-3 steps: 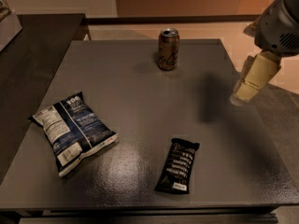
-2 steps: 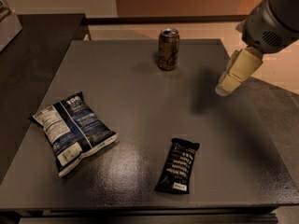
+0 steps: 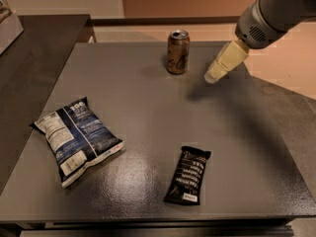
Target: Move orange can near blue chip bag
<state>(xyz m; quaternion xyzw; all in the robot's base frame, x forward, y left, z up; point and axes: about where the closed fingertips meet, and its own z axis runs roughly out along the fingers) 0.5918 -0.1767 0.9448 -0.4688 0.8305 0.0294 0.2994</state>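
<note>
The orange can point(image 3: 177, 52) stands upright at the far middle of the grey table point(image 3: 148, 112). The blue chip bag point(image 3: 76, 138) lies flat near the table's front left. My gripper point(image 3: 213, 75) hangs above the table just right of the can, a short gap away from it, its pale fingers pointing down and to the left. It holds nothing that I can see.
A narrow black snack wrapper point(image 3: 188, 174) lies near the front middle of the table. A dark counter point(image 3: 29, 58) runs along the left side. The table's right edge drops to a lower floor area.
My gripper has moved left and toward the far side of the table, closing in on the can. The can, bag and wrapper have not moved.
</note>
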